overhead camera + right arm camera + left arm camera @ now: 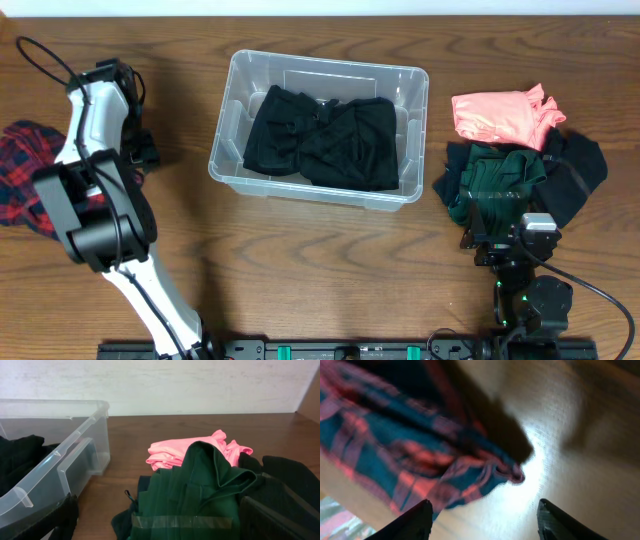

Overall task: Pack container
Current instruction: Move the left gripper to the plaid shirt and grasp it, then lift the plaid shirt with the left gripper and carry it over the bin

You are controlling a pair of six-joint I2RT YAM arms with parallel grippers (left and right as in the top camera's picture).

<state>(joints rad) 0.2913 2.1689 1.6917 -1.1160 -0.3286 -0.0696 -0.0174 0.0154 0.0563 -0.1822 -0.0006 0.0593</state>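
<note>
Left gripper (pixel 485 506) spread, empty, red-and-blue plaid cloth (pixel 395 445) just ahead; large clear plastic rectangular container (pixel 330 62) to its right, long axis crosswise. Right gripper (pixel 159 512) likewise spread.

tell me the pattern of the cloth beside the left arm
The cloth is red and dark blue plaid, clearest in the left wrist view.

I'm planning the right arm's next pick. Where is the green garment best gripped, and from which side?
Probably the raised fold of the green garment, taken from above on the near side: it peaks as a ridge above the black clothes, and the open right pincer faces it.
</note>
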